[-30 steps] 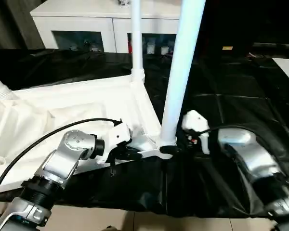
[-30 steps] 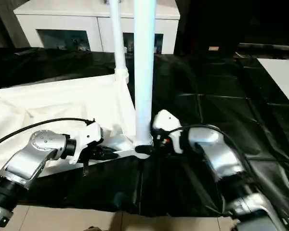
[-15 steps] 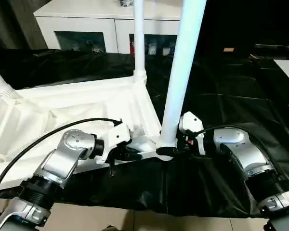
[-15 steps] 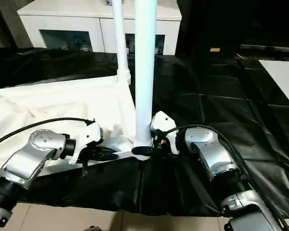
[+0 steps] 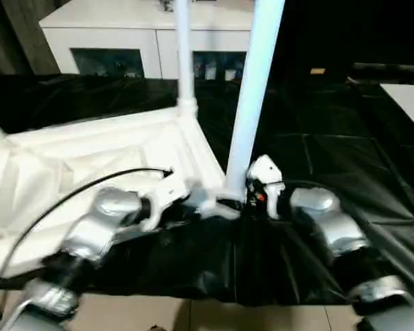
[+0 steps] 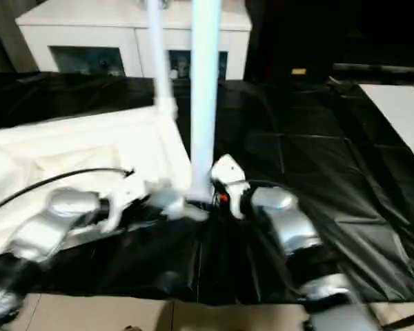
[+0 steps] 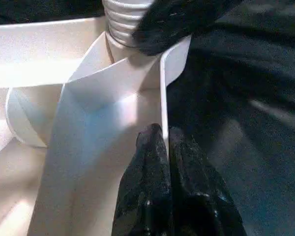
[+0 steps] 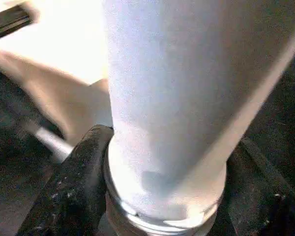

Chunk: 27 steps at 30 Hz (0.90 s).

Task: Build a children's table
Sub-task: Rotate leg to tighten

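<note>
Over the last second I see my right gripper drawn closer in against the base of the near leg, its fingers set apart on either side of the tube just above the threaded collar (clasping it, as far as I can judge). My left gripper stays pinched shut on the thin rim wall of the tabletop beside the near corner socket. I read this as the leg being seated or tightened while the top is steadied. The white plastic top lies underside up on the black sheet before the white cabinet, its ribs showing; a second leg stands upright in the far corner.
</note>
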Tool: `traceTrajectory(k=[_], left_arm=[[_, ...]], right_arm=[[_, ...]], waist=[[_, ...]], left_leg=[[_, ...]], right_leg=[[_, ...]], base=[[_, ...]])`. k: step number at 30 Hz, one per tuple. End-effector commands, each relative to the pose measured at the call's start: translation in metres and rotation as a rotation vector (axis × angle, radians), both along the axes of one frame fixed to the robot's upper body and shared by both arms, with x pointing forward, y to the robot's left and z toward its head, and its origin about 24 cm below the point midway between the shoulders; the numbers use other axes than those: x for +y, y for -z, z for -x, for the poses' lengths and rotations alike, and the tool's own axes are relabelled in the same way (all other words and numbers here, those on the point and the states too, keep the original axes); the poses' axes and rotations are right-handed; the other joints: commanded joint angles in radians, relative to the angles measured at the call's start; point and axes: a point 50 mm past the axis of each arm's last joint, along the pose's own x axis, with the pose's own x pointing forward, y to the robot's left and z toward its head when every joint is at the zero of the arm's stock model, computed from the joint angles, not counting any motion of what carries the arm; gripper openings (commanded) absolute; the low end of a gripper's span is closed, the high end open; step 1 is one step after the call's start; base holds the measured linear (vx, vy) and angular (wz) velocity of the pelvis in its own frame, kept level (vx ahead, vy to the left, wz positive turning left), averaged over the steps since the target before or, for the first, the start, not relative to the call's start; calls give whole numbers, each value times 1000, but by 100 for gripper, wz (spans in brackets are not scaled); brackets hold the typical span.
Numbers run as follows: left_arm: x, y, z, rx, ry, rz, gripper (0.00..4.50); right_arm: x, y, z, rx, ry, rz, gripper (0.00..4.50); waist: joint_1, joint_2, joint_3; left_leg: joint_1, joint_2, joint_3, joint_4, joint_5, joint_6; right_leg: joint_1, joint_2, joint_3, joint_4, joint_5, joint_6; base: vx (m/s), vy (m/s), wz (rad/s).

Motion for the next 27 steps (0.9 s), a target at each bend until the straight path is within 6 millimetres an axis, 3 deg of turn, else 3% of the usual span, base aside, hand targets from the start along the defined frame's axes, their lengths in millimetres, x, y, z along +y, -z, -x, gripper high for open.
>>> traceTrajectory(k=[1,2,3,4,5,7,9,12,13,15,18,19,20,24,25,27], left_arm=[[-11,2,-2,-13,-34,46,0],[-18,6,-7,-16,-90,34,0],[-18,6,-7,-16,-90,34,0],[-20,7,-9,-21,-106,30,0],[-23,9,-13,-29,-158,18,0],[-29,10,-23,-38,-280,11,0],[-35,10,-28,-49,-339,7,0],[-39,9,-30,-63,-341,7,0],[-40,9,-30,-62,-333,13,0],[-40,9,-29,-68,-314,15,0],[-39,8,-28,-82,-278,13,0],[-38,8,-27,-84,-265,11,0],[-37,8,-27,-85,-262,10,0],[-27,9,-16,-104,-113,18,0],[-25,9,-12,-98,-69,26,0],[-24,9,-10,-92,-47,32,0]], right_arm=[[-8,16,-1,60,164,14,272],[-3,24,-3,63,281,32,272],[-3,24,-3,63,281,32,272],[-2,26,-3,61,308,39,272],[2,28,-4,57,351,52,272],[14,31,-4,58,398,60,272],[25,28,-5,50,395,34,272],[36,23,-5,30,333,-9,272],[37,21,-5,36,323,-46,272],[37,17,-5,26,316,-84,342],[35,12,-7,-9,313,-107,350],[33,9,-8,-18,307,-122,376],[33,8,-8,-20,305,-126,385],[18,-5,-7,-75,135,-111,385],[14,-8,-5,-80,86,-103,385],[12,-8,-4,-81,62,-100,385]], waist=[[-1,-6,-62],[-3,-1,-60],[-5,0,-55],[-8,-3,-53],[-9,3,-52],[-12,4,-49],[-10,3,-49],[-10,7,-54],[-9,6,-57],[-9,5,-56],[-8,3,-56],[-9,-1,-56],[-9,1,-57],[-6,-1,-59],[-9,0,-61],[-11,1,-64]], left_leg=[[17,58,-32,-84,-175,15],[19,57,-33,-86,-203,7],[21,56,-31,-89,-222,-1],[24,55,-34,-92,-265,-16],[32,55,-35,-94,-302,-30],[35,57,-38,-97,-341,-38],[48,56,-39,-97,-382,-48],[38,56,-41,-102,-356,-31],[33,57,-40,-103,-317,-14],[31,56,-38,-102,-307,-2],[24,56,-39,-102,-295,13],[23,56,-39,-103,-291,17],[25,57,-39,-102,-285,19],[20,56,-39,-98,-243,45],[12,59,-38,-97,-204,64],[15,58,-35,-93,-185,73]], right_leg=[[51,-63,49,-72,-110,-247],[49,-64,50,-77,-154,-236],[43,-62,51,-84,-187,-229],[45,-64,50,-89,-257,-214],[39,-64,50,-96,-311,-198],[35,-63,51,-101,-349,-183],[29,-63,51,-108,-376,-174],[41,-65,49,-107,-332,-168],[44,-64,50,-103,-268,-177],[45,-66,50,-103,-258,-184],[49,-71,50,-105,-276,-180],[49,-70,49,-106,-281,-177],[48,-70,49,-105,-281,-176],[55,-70,48,-104,-240,-184],[58,-69,48,-94,-186,-192],[57,-69,48,-91,-151,-213]], base=[[0,0,0],[0,0,0],[0,0,0],[0,0,0],[0,0,0],[0,0,0],[0,0,0],[0,0,0],[0,0,0],[0,0,0],[0,0,0],[0,0,0],[0,0,0],[0,0,0],[0,0,0],[0,0,0]])
